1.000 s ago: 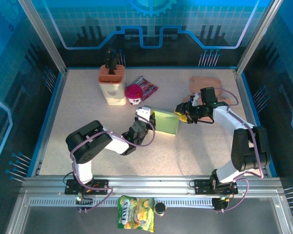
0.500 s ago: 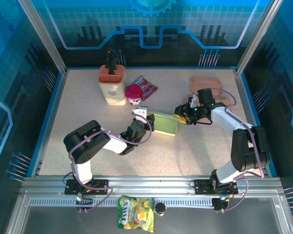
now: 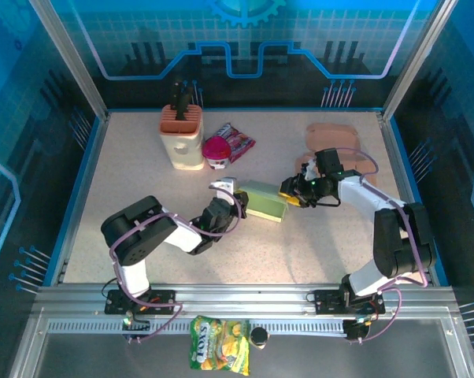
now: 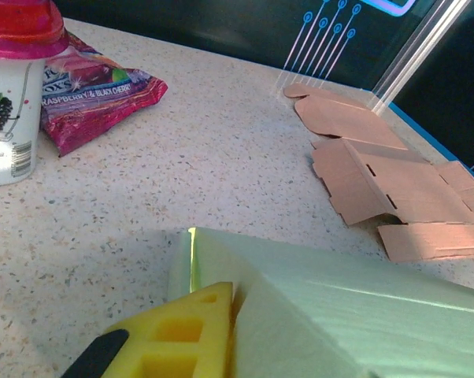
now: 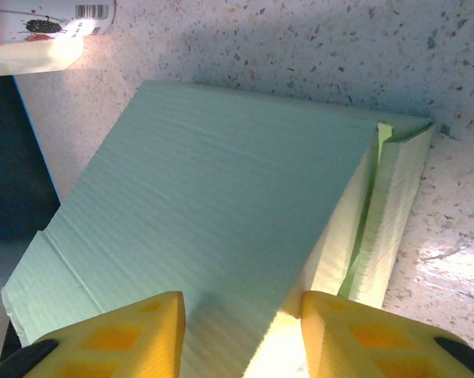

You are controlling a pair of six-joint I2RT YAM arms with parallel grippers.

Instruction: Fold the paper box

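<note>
Field notes, standing at the rail.

- Green box lies mid-surface, between the 2 arms. From above it reads as a shallow block, not a flat sheet.
- Left tool is at the box's left end. On its wrist camera 1 yellow finger lies against the box wall. The other finger is out of frame, so I cannot tell whether it grips or has let go.
- Right tool is at the right end. On its wrist camera the 2 fingers sit apart, astride the box's top panel. Cannot tell whether they pinch it or only bracket it.
- A side flap on the right wrist view shows a dark gap along its fold, so it is not seated.
- Well apart from the work: yogurt cup, snack packet, utensil holder, flat brown cardboard blanks.

Progress, my reading: the body is raised into shape, so the main folds look done. What seems left is closing and tucking the end flaps and squaring the shell. I would call it past halfway, not finished.
</note>
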